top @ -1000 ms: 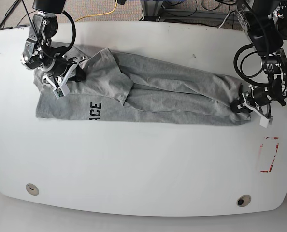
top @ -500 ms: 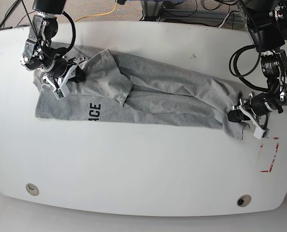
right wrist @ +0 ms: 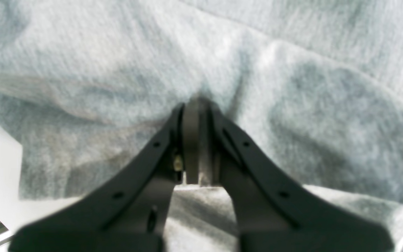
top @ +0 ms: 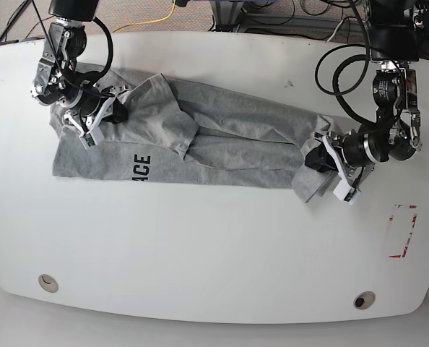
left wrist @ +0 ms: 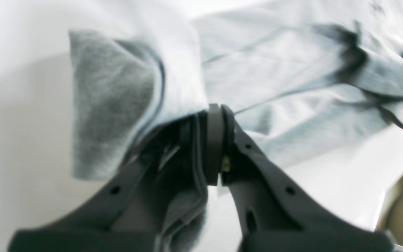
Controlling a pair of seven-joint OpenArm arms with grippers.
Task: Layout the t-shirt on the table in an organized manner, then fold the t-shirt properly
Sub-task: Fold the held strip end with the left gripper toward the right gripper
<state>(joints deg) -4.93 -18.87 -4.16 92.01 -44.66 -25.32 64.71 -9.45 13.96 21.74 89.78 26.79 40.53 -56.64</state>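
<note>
The light grey t-shirt (top: 229, 137) lies stretched across the white table (top: 200, 246), with dark letters (top: 144, 166) showing near its left end. My left gripper (top: 317, 160), on the right of the base view, is shut on the shirt's right end, which is lifted and doubled back towards the middle. In the left wrist view the left gripper (left wrist: 215, 108) pinches a fold of cloth (left wrist: 117, 98). My right gripper (top: 113, 110) is shut on the shirt near its upper left part. The right wrist view shows the right gripper (right wrist: 196, 101) closed on bunched grey fabric (right wrist: 292, 105).
A red tape rectangle (top: 402, 231) marks the table at the right. Two round grommet holes (top: 48, 283) (top: 363, 299) sit near the front edge. Cables (top: 164, 14) run on the floor beyond the far edge.
My left gripper has carried the shirt's right end leftwards, away from the red tape, so that end now folds back on itself. The right gripper has stayed in place.
</note>
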